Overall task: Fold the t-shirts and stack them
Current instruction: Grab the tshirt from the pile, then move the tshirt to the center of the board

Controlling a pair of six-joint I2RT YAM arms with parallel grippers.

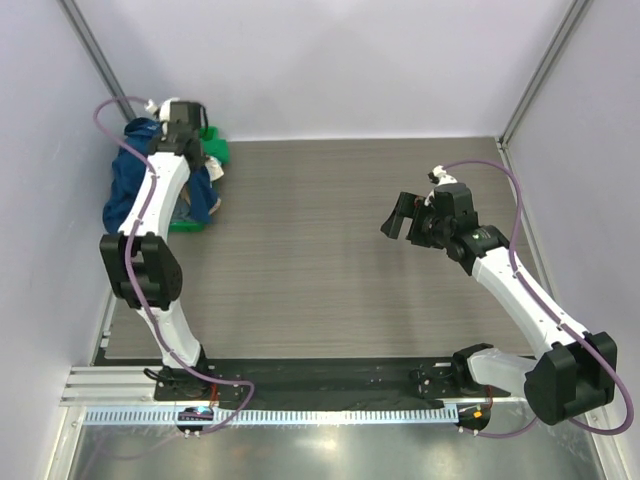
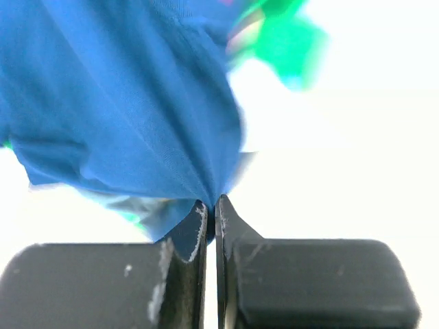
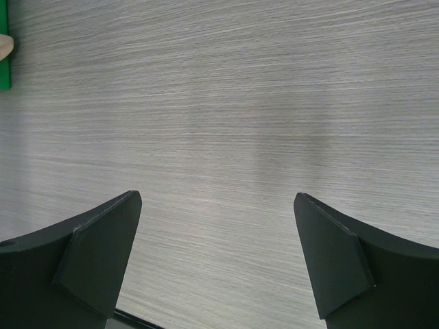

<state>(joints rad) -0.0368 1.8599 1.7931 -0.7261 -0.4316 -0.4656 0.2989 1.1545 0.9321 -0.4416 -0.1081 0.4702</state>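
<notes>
A navy blue t-shirt [image 1: 125, 185] hangs bunched at the far left of the table, held up by my left gripper [image 1: 178, 118]. In the left wrist view the blue cloth [image 2: 130, 110] fills the upper left and runs down into my left gripper [image 2: 211, 205], whose jaws are shut on a pinch of it. Part of a green tray [image 1: 214, 148] lies just right of that gripper. My right gripper [image 1: 403, 216] hovers open and empty above the middle right of the table; in the right wrist view its fingers [image 3: 103, 240] stand wide apart over bare wood.
A flat green tray [image 1: 188, 225] lies under the hanging blue shirt, its corner showing in the right wrist view [image 3: 5, 65]. Grey walls enclose the left, back and right sides. A metal rail runs along the near edge.
</notes>
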